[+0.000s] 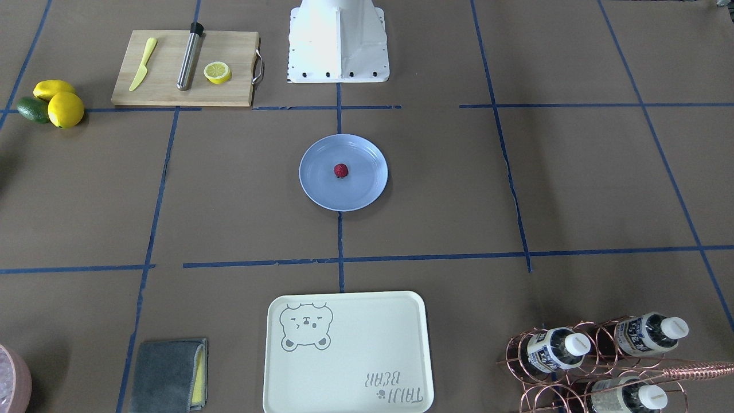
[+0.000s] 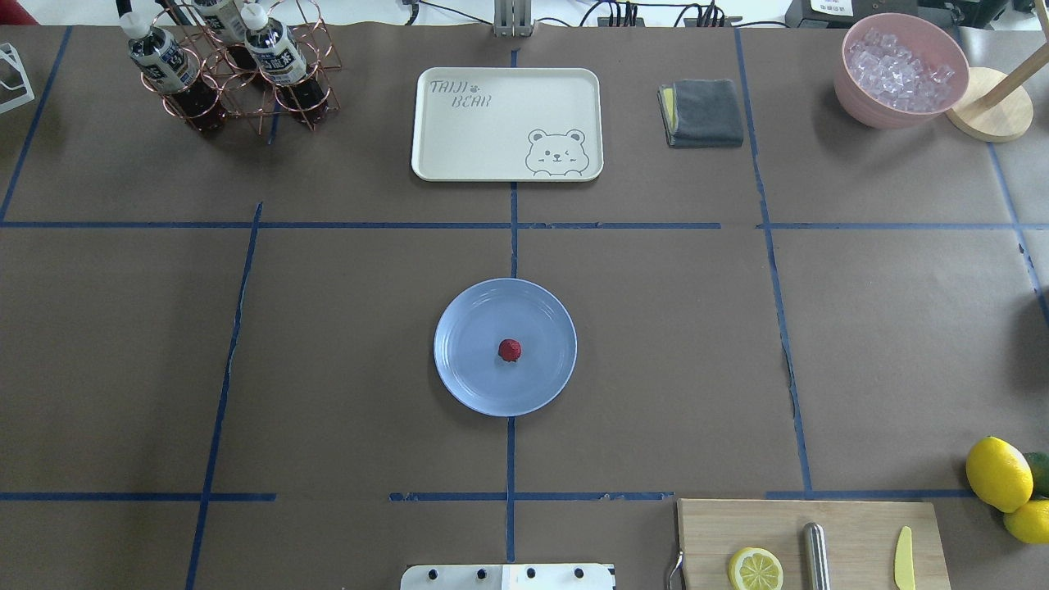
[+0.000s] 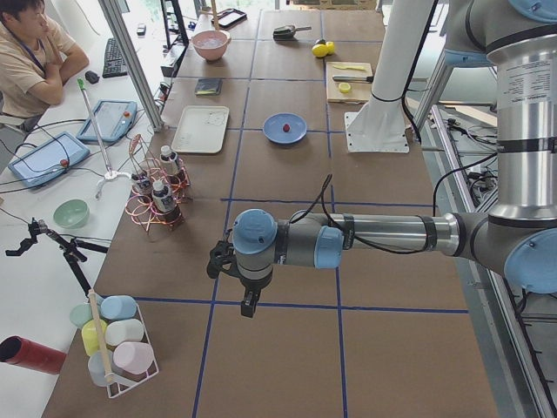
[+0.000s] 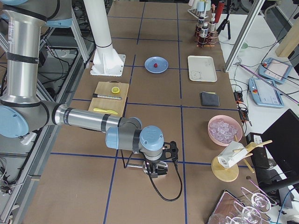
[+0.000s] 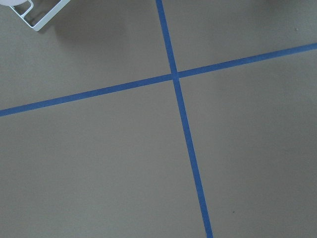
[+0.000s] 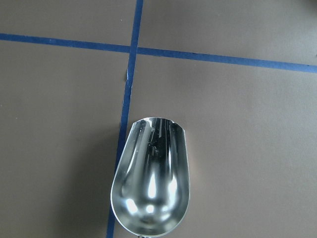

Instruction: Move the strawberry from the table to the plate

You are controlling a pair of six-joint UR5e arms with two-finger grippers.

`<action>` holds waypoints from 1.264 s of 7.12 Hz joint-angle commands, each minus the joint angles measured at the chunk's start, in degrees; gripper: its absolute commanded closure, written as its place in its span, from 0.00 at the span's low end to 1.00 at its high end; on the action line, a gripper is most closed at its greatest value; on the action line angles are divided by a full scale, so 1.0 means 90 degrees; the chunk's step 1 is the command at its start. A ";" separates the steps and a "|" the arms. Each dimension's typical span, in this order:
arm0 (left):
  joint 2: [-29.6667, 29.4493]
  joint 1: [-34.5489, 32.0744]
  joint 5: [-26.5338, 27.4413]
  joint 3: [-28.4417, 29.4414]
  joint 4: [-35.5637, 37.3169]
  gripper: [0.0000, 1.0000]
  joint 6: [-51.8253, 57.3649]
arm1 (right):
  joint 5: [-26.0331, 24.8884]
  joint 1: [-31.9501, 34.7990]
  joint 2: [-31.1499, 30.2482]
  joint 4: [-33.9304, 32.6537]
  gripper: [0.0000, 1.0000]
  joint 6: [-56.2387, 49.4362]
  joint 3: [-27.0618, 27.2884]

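The strawberry (image 1: 341, 170) (image 2: 509, 350) is a tiny dark-red berry lying near the middle of the round light-blue plate (image 1: 367, 155) (image 2: 471, 328). The plate rests on the brown paper table (image 1: 459, 189) at its centre, on a blue tape line. Neither arm is near it. My left gripper (image 3: 248, 305) hangs over bare paper far off at the table's left end, seen only in the exterior left view. My right gripper (image 4: 161, 161) hovers at the right end above a metal scoop (image 6: 151, 183). I cannot tell whether either is open or shut.
A wooden cutting board (image 2: 852, 524) carries a lemon half, a knife and a metal rod. Lemons (image 2: 998, 474) lie beside it. A cream bear tray (image 2: 506, 123), a grey cloth (image 2: 703, 112), a bottle rack (image 2: 229, 74) and a pink ice bowl (image 2: 901, 70) line the far side.
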 commanded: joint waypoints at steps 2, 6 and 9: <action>0.0009 0.0003 -0.0005 -0.0006 -0.0035 0.00 0.0008 | -0.0010 0.0001 -0.0169 0.0515 0.00 -0.0054 -0.0033; -0.0001 0.0003 0.0004 -0.0006 -0.0065 0.00 0.0008 | 0.0029 0.0001 -0.0199 0.0516 0.00 -0.0044 -0.0024; -0.0020 0.0003 0.0004 -0.0006 -0.0074 0.00 0.0008 | -0.0010 0.0001 -0.0209 0.0526 0.00 -0.0054 -0.0014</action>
